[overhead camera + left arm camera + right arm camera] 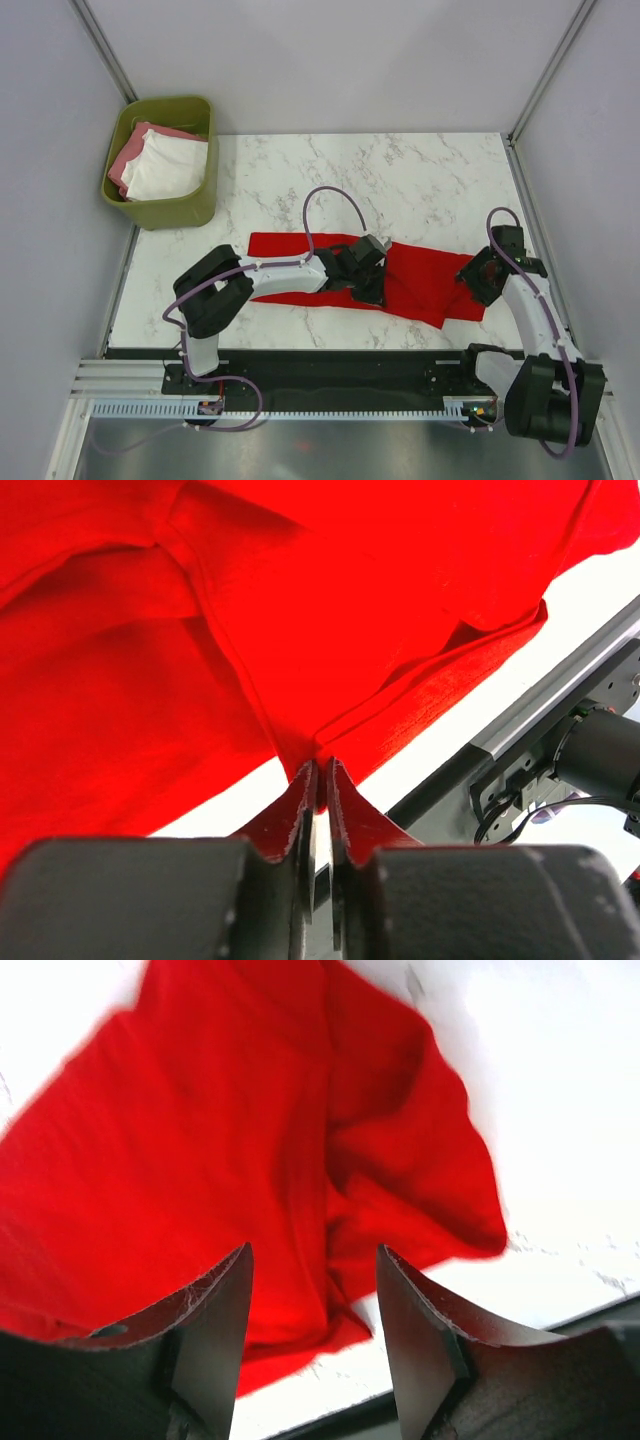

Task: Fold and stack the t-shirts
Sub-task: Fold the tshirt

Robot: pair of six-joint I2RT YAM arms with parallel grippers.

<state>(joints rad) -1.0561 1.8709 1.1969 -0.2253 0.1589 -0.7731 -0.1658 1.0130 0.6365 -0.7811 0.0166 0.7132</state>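
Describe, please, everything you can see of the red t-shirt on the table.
The red t-shirt is plain, soft cotton-looking cloth with stitched hems, lying creased in a long band across the near part of the marble table. The left pincer pinches a fold at its edge; the right pincer hangs open over its right end, not gripping it.

Marble table [400,170], grey walls [300,60]

Three t-shirts [285,248], one green bin [165,214]
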